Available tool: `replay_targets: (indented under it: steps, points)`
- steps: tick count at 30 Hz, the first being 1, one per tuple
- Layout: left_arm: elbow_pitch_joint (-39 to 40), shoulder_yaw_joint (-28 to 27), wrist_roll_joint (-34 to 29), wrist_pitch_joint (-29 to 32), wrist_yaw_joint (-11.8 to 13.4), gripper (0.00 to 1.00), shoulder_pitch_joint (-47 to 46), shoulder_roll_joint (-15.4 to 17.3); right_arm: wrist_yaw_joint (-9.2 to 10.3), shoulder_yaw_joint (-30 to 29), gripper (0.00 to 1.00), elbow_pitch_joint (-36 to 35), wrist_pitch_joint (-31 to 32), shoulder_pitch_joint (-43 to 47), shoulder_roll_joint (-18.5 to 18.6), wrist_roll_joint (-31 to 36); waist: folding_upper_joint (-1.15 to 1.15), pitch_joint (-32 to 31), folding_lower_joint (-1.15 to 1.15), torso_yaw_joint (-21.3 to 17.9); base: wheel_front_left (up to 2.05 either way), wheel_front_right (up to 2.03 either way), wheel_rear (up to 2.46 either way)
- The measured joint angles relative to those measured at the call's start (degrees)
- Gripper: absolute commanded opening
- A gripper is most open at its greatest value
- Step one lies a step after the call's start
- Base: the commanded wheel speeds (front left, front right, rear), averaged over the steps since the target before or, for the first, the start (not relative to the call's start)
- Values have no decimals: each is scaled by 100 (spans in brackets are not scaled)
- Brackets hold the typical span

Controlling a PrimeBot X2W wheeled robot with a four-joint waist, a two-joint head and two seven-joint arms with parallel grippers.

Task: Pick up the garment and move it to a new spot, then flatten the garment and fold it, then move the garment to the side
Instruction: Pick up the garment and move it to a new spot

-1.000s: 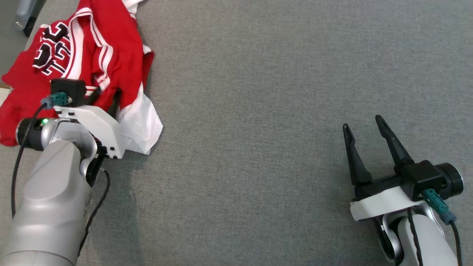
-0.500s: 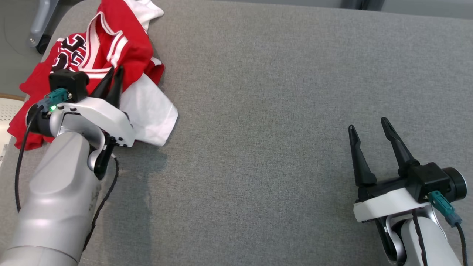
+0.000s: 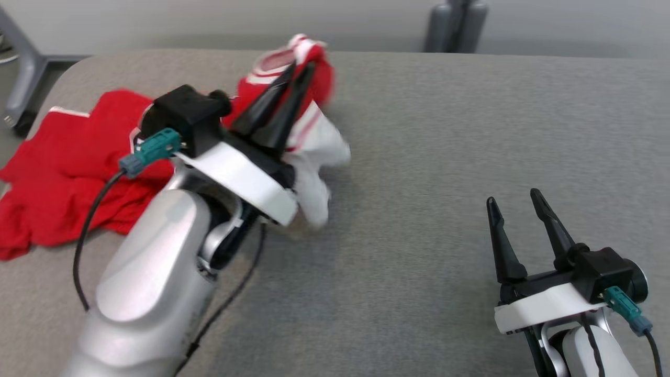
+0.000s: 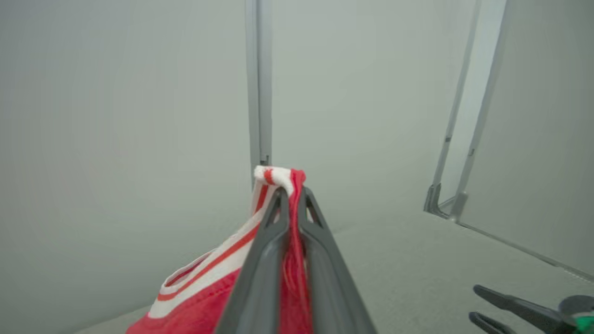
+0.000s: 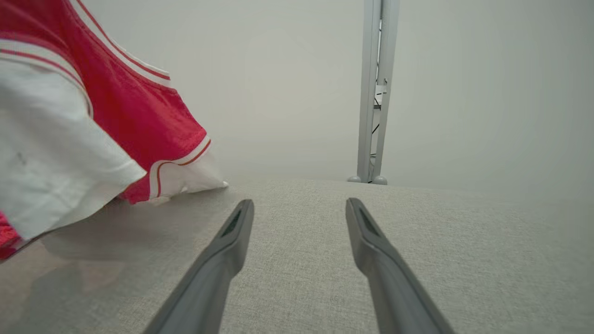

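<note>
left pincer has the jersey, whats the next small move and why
Probably raise the left pincer and carry it toward the middle of the grey surface. It is shut on a striped edge of the garment, yet most of the red cloth lies bunched at the surface's left end. The right pincer is open, holding nothing.

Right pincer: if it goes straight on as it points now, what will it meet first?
Probably nothing near: the right pincer points over bare table, with the garment off to its left. Depth beyond the edge is unclear.

red-white garment (image 3: pixel 68 162), partly lifted, crumpled
</note>
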State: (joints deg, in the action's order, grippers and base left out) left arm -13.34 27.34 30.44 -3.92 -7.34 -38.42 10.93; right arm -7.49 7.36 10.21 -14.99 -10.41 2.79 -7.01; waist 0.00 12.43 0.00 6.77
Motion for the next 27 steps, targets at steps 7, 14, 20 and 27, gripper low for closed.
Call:
replay_targets:
  steps: [7, 14, 20, 27]
  points:
    - [1552, 444, 230, 770, 170, 0, 43, -432, 0, 121, 100, -62, 0, -25, 1, -229, 0, -136, 0, -793, 0, 0, 0]
    - [1524, 757, 497, 925, 390, 0, -563, -771, 0, 174, 100, -138, 0, 4, 8, -469, 0, -37, 0, -1855, 0, 0, 0]
    - [349, 871, 519, 675, 664, 0, -901, -812, 0, 227, 100, -146, 0, 96, 5, -616, 0, 135, 0, -2510, 0, 0, 0]
    - [-2050, 886, 454, 45, 371, 0, -648, -546, 0, 290, 100, -232, -1, 70, 0, -861, 0, 475, 0, -2857, 0, 0, 0]
